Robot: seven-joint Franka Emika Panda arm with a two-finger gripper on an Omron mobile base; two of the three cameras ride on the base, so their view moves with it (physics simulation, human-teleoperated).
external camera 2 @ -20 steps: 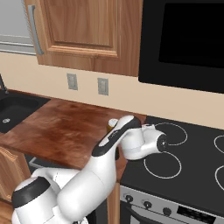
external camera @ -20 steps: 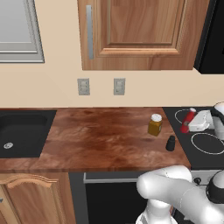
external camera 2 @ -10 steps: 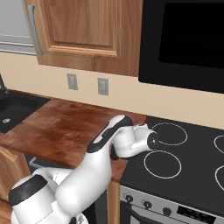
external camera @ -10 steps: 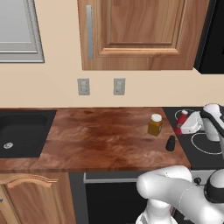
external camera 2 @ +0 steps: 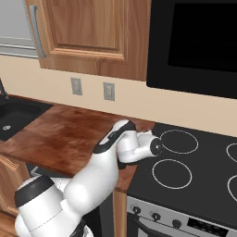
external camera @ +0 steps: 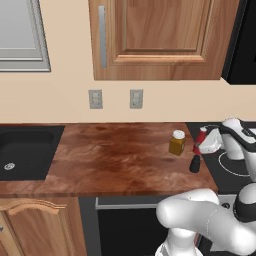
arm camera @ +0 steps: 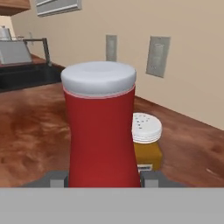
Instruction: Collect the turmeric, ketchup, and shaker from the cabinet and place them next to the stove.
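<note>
Ketchup (arm camera: 99, 131) in gripper (arm camera: 103, 178), counter edge

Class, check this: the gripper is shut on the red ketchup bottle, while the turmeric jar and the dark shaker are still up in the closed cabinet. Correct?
Not quite. The gripper does hold the ketchup bottle, but the left base view shows the turmeric jar and shaker standing on the counter beside the stove, not in the closed cabinet.
</note>
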